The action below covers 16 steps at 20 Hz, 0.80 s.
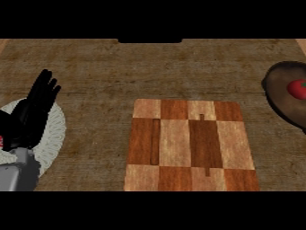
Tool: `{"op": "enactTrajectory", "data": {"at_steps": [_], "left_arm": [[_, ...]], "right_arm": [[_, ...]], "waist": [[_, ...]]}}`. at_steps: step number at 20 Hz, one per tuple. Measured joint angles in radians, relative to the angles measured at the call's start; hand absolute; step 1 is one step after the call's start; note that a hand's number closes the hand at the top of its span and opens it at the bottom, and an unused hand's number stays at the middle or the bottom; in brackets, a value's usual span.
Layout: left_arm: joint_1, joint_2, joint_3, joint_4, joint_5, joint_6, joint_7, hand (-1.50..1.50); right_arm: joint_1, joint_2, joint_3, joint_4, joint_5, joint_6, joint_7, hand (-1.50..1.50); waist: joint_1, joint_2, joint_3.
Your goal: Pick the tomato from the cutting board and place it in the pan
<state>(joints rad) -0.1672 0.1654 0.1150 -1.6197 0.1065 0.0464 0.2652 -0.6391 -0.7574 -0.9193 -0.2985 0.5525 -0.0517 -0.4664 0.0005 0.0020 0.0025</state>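
Observation:
A red tomato (300, 88) with a green stem lies inside the dark brown pan (286, 105) at the right edge of the head view. The pan's handle runs down along the right edge. The checkered wooden cutting board (190, 146) lies in the middle of the counter with nothing on it. My left hand (36, 108) is at the far left, fingers straight and pointing up, open and holding nothing, well apart from the board. My right hand does not show.
A pale round plate (49, 139) lies under my left hand and forearm at the left. The brown counter stretches between board and pan. A dark slot (150, 40) sits at the counter's far edge.

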Motion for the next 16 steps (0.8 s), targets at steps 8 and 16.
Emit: {"op": "enactTrajectory", "data": {"at_steps": [8, 16], "left_arm": [[0.016, -0.007, 0.003, 0.004, -0.005, 0.002, -0.016, 0.00], [0.032, -0.012, 0.001, -0.002, -0.007, -0.008, -0.019, 0.00]], "right_arm": [[0.200, -0.106, -0.099, 0.010, -0.168, 0.353, -0.155, -1.50], [0.365, -0.118, -0.090, -0.063, -0.285, 0.457, -0.211, -1.50]], "waist": [[-0.013, -0.003, -0.002], [-0.006, -0.003, -0.003]]}}
